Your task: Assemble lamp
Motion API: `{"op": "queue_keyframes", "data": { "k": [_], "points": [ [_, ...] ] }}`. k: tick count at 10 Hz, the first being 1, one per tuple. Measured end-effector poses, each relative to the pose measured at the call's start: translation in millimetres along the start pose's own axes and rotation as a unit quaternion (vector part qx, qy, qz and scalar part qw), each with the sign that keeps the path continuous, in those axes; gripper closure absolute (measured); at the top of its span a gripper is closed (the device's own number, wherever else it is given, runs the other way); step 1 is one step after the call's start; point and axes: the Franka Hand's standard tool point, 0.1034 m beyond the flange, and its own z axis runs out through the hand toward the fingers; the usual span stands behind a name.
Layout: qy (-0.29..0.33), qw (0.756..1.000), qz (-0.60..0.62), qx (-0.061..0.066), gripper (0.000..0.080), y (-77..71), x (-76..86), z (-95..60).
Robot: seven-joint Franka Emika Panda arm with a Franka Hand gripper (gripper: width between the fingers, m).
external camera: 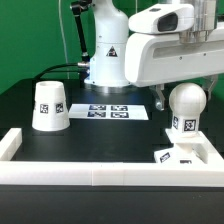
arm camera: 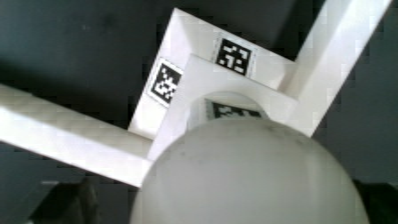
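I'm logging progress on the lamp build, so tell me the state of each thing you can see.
bulb: upright, stem down on the base
base: lying in the corner of the rails
shade: upright on the table, apart, not fitted
gripper: at the bulb, open
marker board: flat on the table

Wrist view: bulb (arm camera: 231, 170), blurred and cut off by the picture's edge, hides much of the base (arm camera: 192, 55).
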Motion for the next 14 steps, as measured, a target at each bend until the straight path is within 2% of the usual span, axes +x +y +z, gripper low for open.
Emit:
{"op": "queue_keyframes", "data": {
  "k": [1,3,5,6,8,9,10,11,12,14],
  "points": [
    [0.000,1.000,-0.017,0.000,0.0101,0.3,-0.1,0.0],
    [-0.005,0.991,-0.135,-0.009,0.0101,0.0,-0.1,0.1],
    [-0.013,0.976,-0.216,-0.016,0.0101,-6.9,1.6,0.9],
    [-0.014,0.972,-0.235,-0.016,0.0101,-11.5,2.6,1.7],
    [-0.022,0.947,-0.319,-0.021,0.0101,-16.4,3.9,4.4],
    [-0.025,0.927,-0.374,-0.023,0.0101,-16.0,5.1,3.8],
    [-0.030,0.911,-0.411,-0.020,0.0101,-15.9,5.6,3.0],
    [-0.034,0.899,-0.435,-0.023,0.0101,-15.3,7.2,2.1],
    [-0.040,0.871,-0.489,-0.028,0.0101,-13.8,7.3,1.9],
    [-0.043,0.850,-0.524,-0.030,0.0101,-10.1,6.4,1.8]
  ]
}}
